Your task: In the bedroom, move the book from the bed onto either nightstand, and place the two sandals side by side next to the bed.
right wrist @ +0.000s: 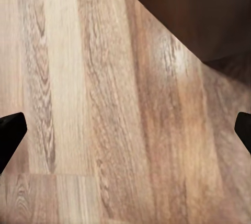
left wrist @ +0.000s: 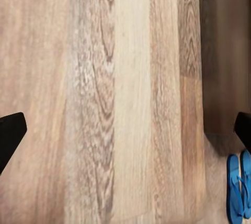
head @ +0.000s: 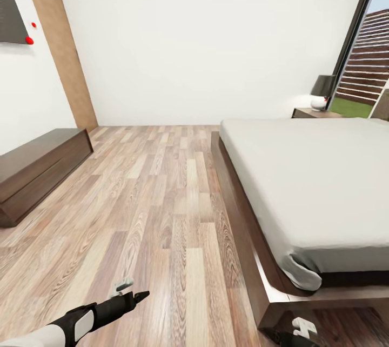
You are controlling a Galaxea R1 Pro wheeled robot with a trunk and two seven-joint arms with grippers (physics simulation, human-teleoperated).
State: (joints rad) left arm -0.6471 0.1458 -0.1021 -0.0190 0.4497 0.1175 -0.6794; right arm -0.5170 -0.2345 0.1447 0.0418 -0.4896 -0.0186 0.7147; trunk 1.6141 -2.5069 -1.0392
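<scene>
the left hand [head: 131, 292] hangs low over the plank floor [head: 156, 217], fingers spread wide and holding nothing. the two sandals [left wrist: 239, 187] lie side by side on the floor just past one fingertip, close to the dark bed [head: 302, 185] frame. the right hand [right wrist: 125, 130] is also released and empty, with the bed frame's corner right ahead. a nightstand [head: 315, 113] with a lamp [head: 322, 92] sits far beyond the mattress.

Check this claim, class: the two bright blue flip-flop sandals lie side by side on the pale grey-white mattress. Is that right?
Not quite. In the left wrist view the two bright blue flip-flop sandals lie side by side on the light wood plank floor, not on the mattress.
</scene>
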